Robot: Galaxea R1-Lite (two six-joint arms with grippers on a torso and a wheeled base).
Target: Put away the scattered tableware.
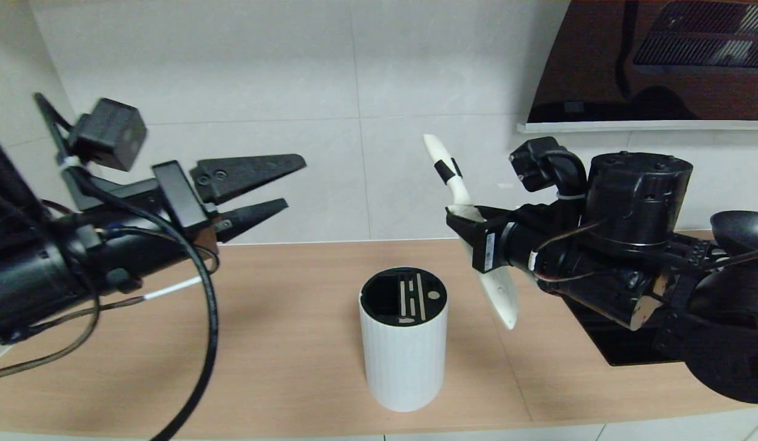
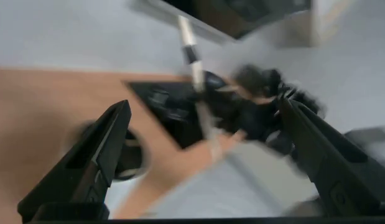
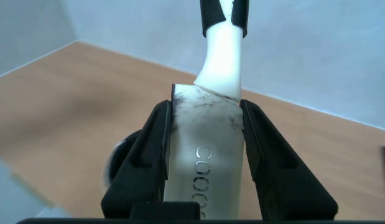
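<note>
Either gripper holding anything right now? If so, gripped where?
Right gripper is clamped on a white knife in its sheath, across its wide blade just below the neck. Left gripper is open and holds nothing.

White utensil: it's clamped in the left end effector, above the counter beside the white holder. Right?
No. The head view shows the white utensil clamped in the right end effector, not the left end effector, above the counter beside the white holder.

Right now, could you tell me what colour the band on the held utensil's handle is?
Black band on a cream-white utensil; head view shows it best.
</note>
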